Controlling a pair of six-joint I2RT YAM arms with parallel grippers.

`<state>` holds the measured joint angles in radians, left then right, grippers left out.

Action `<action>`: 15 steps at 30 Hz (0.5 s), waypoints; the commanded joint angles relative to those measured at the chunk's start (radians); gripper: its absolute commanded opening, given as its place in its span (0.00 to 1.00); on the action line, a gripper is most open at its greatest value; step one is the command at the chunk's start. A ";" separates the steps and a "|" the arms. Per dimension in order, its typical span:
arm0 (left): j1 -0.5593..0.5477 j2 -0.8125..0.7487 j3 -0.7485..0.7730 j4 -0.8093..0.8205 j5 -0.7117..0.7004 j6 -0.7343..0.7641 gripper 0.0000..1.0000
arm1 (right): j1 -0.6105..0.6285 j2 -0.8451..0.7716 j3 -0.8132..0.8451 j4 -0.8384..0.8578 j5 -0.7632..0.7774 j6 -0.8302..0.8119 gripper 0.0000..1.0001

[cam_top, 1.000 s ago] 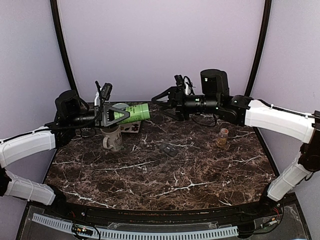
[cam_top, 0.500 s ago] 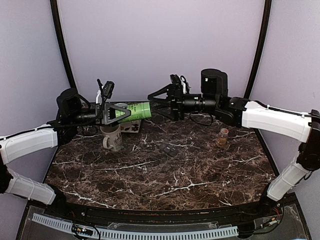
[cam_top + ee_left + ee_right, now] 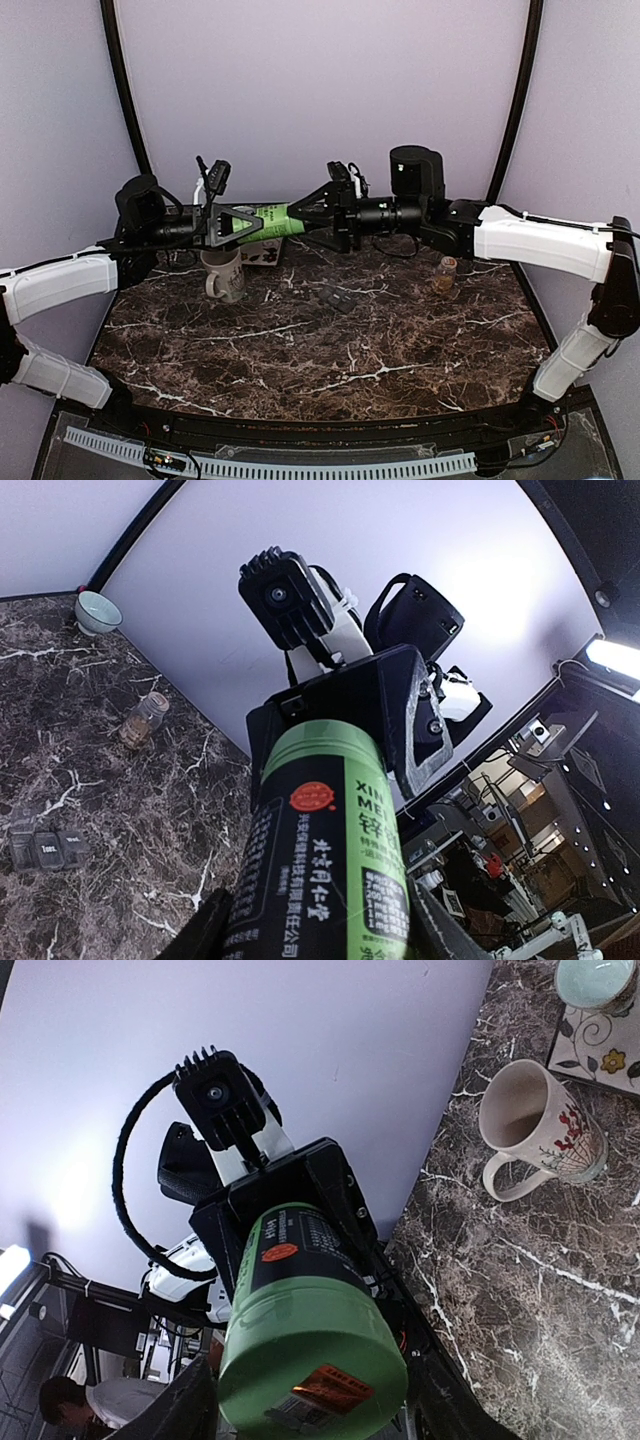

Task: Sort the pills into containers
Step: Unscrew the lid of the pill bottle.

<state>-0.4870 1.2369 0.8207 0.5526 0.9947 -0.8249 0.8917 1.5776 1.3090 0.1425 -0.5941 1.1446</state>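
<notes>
Seen from above, your left arm [image 3: 60, 285] and right arm [image 3: 540, 240] reach level toward each other. The left claw [image 3: 245, 226] pinches a green bottle [image 3: 275, 218] lying sideways, and the right claw [image 3: 308, 212] straddles its far end. The grey pill box [image 3: 336, 297] lies flat on the table [image 3: 300, 360] well below both claws, long side left to right, between mug [image 3: 225, 275] and jar [image 3: 445, 272] of tan pills [image 3: 444, 284]. Through the left wrist camera, the box sits far off at lower left. Through the right wrist camera, fingers [image 3: 190, 1405] flank the cap [image 3: 315, 1350], but you cannot tell whether they press it
</notes>
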 commanded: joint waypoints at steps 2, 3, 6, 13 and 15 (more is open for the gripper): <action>0.004 -0.005 0.048 0.053 0.022 -0.005 0.00 | 0.009 0.009 0.039 0.028 -0.028 -0.009 0.57; 0.004 -0.006 0.049 0.053 0.024 -0.004 0.00 | 0.009 0.008 0.043 0.023 -0.029 -0.014 0.53; 0.004 -0.004 0.049 0.049 0.026 0.000 0.00 | 0.009 0.036 0.053 0.003 -0.027 -0.030 0.47; 0.004 0.004 0.063 0.040 0.040 0.002 0.00 | 0.002 0.046 0.054 0.006 -0.040 -0.048 0.52; 0.004 0.007 0.068 0.032 0.046 0.006 0.00 | -0.002 0.048 0.057 0.010 -0.044 -0.049 0.56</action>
<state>-0.4797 1.2453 0.8360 0.5518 1.0103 -0.8268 0.8909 1.6028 1.3392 0.1341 -0.6140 1.1194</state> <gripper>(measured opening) 0.533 0.535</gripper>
